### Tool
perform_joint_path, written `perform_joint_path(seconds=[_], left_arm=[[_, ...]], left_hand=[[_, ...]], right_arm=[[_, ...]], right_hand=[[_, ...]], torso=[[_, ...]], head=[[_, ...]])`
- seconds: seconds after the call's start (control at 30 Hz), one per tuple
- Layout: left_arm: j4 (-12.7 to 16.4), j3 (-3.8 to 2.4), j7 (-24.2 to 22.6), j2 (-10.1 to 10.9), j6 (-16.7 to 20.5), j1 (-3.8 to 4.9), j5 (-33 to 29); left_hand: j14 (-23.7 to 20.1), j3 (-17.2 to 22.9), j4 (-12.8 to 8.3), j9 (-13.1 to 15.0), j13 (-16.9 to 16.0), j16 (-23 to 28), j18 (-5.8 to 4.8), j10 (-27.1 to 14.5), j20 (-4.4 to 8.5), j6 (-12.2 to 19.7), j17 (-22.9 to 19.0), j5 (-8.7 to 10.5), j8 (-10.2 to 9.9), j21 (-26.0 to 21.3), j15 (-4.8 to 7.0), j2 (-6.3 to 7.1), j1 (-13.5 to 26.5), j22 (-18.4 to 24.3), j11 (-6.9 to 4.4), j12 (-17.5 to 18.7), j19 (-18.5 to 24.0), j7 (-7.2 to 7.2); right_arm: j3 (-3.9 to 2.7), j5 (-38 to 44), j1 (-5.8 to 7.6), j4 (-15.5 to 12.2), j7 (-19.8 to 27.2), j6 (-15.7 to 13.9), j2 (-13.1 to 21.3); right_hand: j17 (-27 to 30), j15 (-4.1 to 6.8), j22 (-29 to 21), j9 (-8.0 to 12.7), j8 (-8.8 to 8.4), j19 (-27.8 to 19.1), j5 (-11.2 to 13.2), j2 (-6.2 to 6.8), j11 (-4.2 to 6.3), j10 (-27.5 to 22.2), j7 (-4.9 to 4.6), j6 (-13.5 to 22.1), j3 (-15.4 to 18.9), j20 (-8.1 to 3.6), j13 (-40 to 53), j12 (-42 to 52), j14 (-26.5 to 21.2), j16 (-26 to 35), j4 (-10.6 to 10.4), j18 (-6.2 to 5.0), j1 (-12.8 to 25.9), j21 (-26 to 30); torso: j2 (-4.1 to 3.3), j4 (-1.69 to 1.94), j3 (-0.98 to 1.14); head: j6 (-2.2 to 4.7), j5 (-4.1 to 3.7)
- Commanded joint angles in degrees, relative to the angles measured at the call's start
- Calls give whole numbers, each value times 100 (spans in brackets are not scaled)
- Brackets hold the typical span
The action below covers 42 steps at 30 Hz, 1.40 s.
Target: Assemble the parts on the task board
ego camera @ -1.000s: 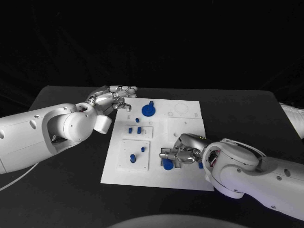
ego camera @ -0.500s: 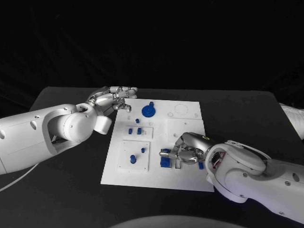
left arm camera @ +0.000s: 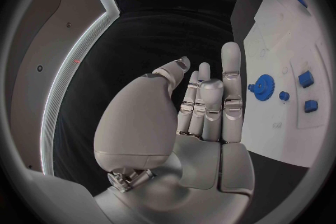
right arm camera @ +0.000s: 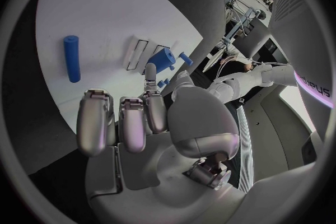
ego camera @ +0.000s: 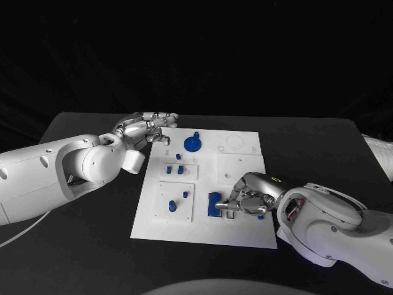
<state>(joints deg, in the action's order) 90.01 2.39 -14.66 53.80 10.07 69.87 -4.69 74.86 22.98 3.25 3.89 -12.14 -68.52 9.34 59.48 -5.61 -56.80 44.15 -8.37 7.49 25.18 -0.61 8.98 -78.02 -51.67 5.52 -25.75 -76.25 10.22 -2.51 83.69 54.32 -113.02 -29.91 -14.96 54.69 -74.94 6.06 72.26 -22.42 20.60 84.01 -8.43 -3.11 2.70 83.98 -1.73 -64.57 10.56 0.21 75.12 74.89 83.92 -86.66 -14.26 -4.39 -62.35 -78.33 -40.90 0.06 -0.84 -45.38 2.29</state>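
right hand (ego camera: 250, 198) hiding its grasp, hold unclear, left hand (ego camera: 146, 127) empty, fingers extended beside task board (ego camera: 241, 161)

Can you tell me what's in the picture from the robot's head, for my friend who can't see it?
A white task board lies on a black table, with small blue parts on it. The robot's right hand rests on the board's near side, fingers at a blue block. Its left hand hovers at the board's far left corner, near a blue gear.

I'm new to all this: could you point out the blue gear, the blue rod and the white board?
blue gear (ego camera: 191, 145), head view, middle of its disc.
blue rod (right arm camera: 71, 58), right wrist view, middle of its length.
white board (ego camera: 241, 166), head view, bare patch.
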Motion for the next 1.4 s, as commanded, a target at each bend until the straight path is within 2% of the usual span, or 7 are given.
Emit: perform_joint_path(seconds=[0.03,0.17,0.43,0.6,0.9,1.1,1.4], left_arm=[[0,-2,-16,-11,-122,1,17],[-1,-2,-13,-21,-126,1,17],[-4,-2,-11,-19,-123,1,17],[-2,-2,-12,-21,-125,0,17],[5,-2,-10,-14,-123,0,18],[9,-2,-9,-7,-120,1,21],[9,-2,-8,1,-119,1,27]], left_hand=[[-45,-16,-18,-1,-7,39,95,-38,-36,29,-5,-21,27,-25,5,-30,24,7,-4,-20,12,-1],[-45,-16,-18,-1,-7,39,95,-38,-36,29,-5,-21,27,-25,5,-30,24,7,-4,-20,12,-1],[-45,-13,-20,-1,-7,36,95,-44,-37,33,-1,-22,29,-27,5,-34,21,8,-4,-26,14,-2],[-45,-13,-20,-1,-7,36,95,-44,-37,33,-1,-22,29,-27,5,-34,21,8,-4,-26,14,-2],[-45,-13,-20,-1,-7,36,95,-44,-37,33,-1,-22,29,-27,5,-34,21,8,-4,-26,14,-2],[-45,-13,-20,-1,-7,36,95,-44,-37,33,-1,-22,29,-27,5,-34,21,8,-4,-26,14,-2],[-45,-13,-20,-1,-7,36,95,-44,-37,33,-1,-22,29,-27,5,-34,21,8,-4,-26,14,-2]], right_arm=[[-2,-34,-6,3,186,175,-37],[-2,21,-6,50,103,176,-102],[-1,96,-6,137,-60,196,-204],[-1,107,-8,213,-122,309,-318],[2,201,-14,322,-284,520,-439],[3,332,-16,355,-388,590,-438],[3,257,-18,347,-388,668,-406]], right_hand=[[-943,10,6,-17,-25,87,1,-26,-21,110,7,22,-40,-39,530,-9,500,-20,110,64,-210,-26],[-945,10,9,-35,-30,87,60,-75,-19,115,8,22,-99,-40,542,-6,500,-19,208,64,-390,-27],[-965,12,34,-58,-30,94,16,-213,-15,139,13,0,-102,-41,581,38,504,-30,93,69,-303,-42],[-969,14,46,-64,-27,98,-1,-237,-12,148,18,-8,-107,-42,596,59,505,-32,82,71,-303,-49],[-969,24,48,-88,-25,98,4,-221,-1,159,29,-14,-152,-50,614,70,505,-31,200,71,-488,-49],[-965,34,49,-113,-32,97,276,-209,10,170,40,-11,-289,-59,636,83,503,-26,449,71,-802,-46],[-967,32,53,-118,-36,97,313,-206,4,174,30,-12,-293,-60,645,91,504,-27,449,72,-778,-48]], torso=[[0,6,-4],[-3,23,-8],[-6,12,-14],[-7,13,-4],[-6,15,-9],[-4,7,-5],[-3,13,-3]], head=[[9,-12],[9,-30],[10,-15],[1,-5],[-20,-2],[-30,5],[-30,11]])
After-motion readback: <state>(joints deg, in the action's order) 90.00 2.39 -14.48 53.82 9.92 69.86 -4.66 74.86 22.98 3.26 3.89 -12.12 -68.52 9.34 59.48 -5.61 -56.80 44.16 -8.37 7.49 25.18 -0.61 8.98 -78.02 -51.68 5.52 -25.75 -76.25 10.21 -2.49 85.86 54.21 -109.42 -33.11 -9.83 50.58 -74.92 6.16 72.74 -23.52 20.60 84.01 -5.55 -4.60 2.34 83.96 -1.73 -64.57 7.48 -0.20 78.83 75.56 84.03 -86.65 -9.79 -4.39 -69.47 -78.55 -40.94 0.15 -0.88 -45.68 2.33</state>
